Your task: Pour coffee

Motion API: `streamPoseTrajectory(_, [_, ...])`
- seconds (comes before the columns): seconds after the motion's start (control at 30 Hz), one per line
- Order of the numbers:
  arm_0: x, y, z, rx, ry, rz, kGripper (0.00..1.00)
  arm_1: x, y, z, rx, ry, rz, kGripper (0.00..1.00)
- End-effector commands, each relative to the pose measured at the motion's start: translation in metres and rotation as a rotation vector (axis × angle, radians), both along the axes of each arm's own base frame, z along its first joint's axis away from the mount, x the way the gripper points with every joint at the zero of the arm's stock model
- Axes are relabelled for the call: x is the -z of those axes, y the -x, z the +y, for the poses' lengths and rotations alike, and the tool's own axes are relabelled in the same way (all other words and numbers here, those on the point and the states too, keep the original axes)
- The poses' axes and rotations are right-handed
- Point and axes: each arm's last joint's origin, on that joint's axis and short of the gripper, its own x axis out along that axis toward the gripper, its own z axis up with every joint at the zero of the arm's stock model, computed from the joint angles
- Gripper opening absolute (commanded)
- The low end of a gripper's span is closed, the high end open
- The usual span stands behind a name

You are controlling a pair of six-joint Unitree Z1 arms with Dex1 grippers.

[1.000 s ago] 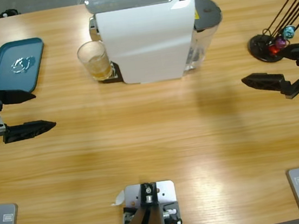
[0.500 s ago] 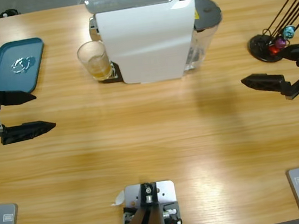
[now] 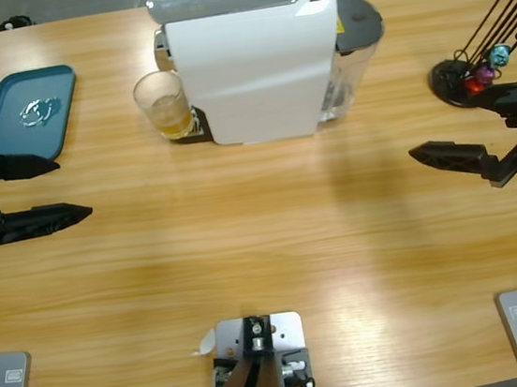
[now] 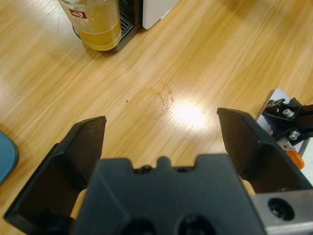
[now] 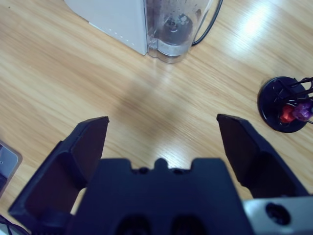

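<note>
1. The white coffee machine [image 3: 256,57] stands at the table's [image 3: 265,249] far edge; brewing looks finished, pouring not begun.
2. The left gripper [image 3: 46,191] by the left edge and the right gripper [image 3: 432,148] by the right edge both gape wide and carry nothing.
3. The tumbler [image 3: 165,104] sits against the machine's left side.
4. The coffee [image 4: 100,36] is pale amber, filling the tumbler's lower part.

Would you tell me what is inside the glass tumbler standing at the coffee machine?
The tumbler holds a shallow layer of amber coffee. It stands on the machine's black drip tray; the tray's surface under the glass is covered.
</note>
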Motion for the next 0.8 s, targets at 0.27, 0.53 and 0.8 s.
streamPoseTrajectory(0.27, [-0.005, -0.023, -0.007, -0.011, 0.012, 0.014, 0.991, 0.009, 0.005, -0.002, -0.027, 0.013, 0.005, 1.000])
streamPoseTrajectory(0.53, [-0.003, -0.021, -0.005, -0.017, 0.011, 0.009, 0.991, 0.009, 0.006, -0.001, -0.036, 0.011, 0.011, 1.000])
streamPoseTrajectory(0.8, [-0.001, -0.011, 0.001, -0.031, 0.013, 0.003, 0.991, 0.010, 0.006, -0.001, -0.040, 0.012, 0.012, 1.000])
